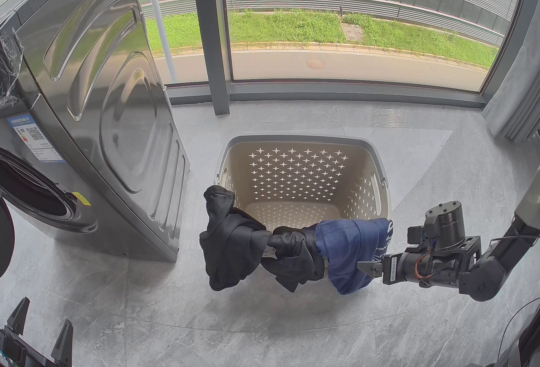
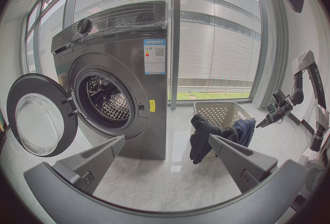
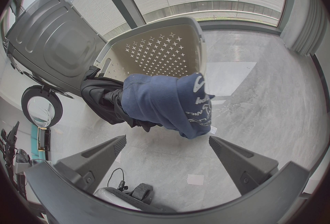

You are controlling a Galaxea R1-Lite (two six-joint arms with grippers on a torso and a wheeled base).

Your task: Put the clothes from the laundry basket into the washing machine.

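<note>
The beige laundry basket (image 1: 298,140) stands on the floor beside the grey washing machine (image 1: 112,104). A black garment (image 1: 233,250) and a blue garment (image 1: 349,250) hang over the basket's near rim. My right gripper (image 1: 368,268) is open just right of the blue garment (image 3: 161,101), apart from it, with nothing between its fingers. My left gripper (image 2: 166,140) is open and empty, low in front of the machine. The machine's round door (image 2: 39,120) is swung open and the drum (image 2: 106,101) looks empty. The basket's bottom is bare.
A glass window wall with a dark pillar (image 1: 209,19) runs behind the basket. A grey curtain (image 1: 514,98) hangs at the far right. Open floor (image 1: 253,323) lies between the basket and me, and right of the basket.
</note>
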